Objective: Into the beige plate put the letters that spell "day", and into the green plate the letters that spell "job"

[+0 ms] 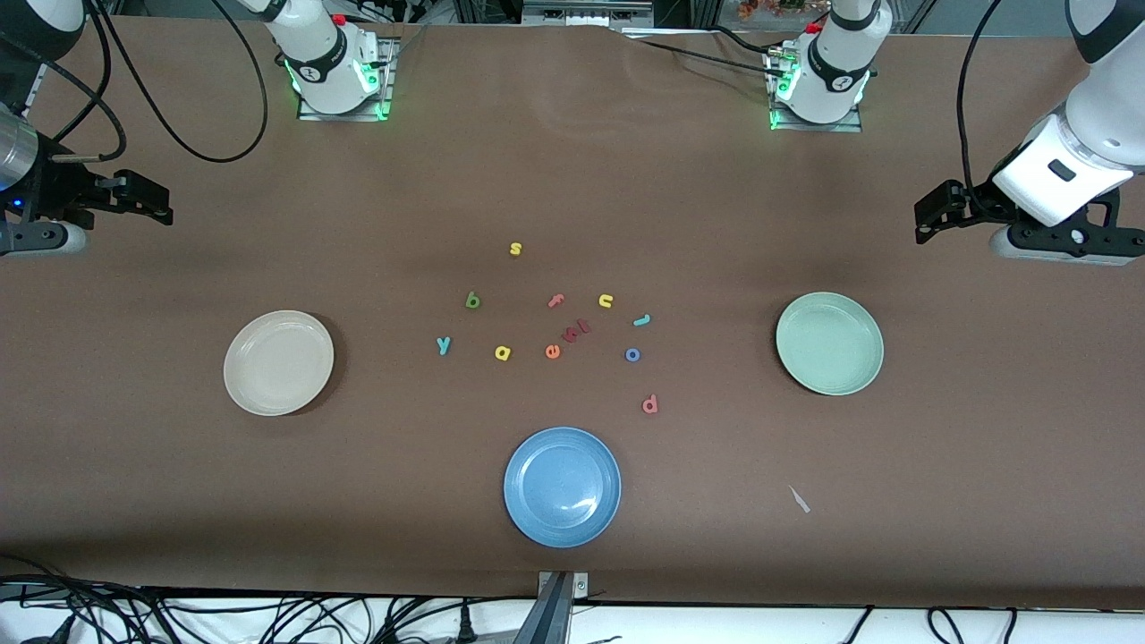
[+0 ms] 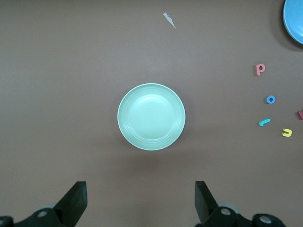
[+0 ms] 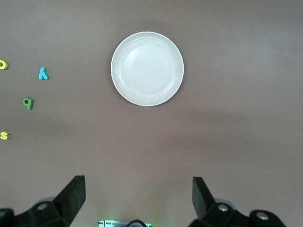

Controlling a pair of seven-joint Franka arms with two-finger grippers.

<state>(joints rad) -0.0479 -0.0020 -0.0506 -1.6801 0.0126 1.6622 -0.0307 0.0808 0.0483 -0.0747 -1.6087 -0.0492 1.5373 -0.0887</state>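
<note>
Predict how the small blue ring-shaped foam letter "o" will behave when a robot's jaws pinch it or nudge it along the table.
The small blue ring-shaped foam letter "o" lies flat on the brown table cover, so it will probably slide, not roll. It looks tiny and thin, so likely very light. Being foam, it may squash slightly when pinched.

Both arms wait raised at the table's ends, left gripper [image 2: 138, 203] and right gripper [image 3: 137, 201] spread wide, empty
</note>
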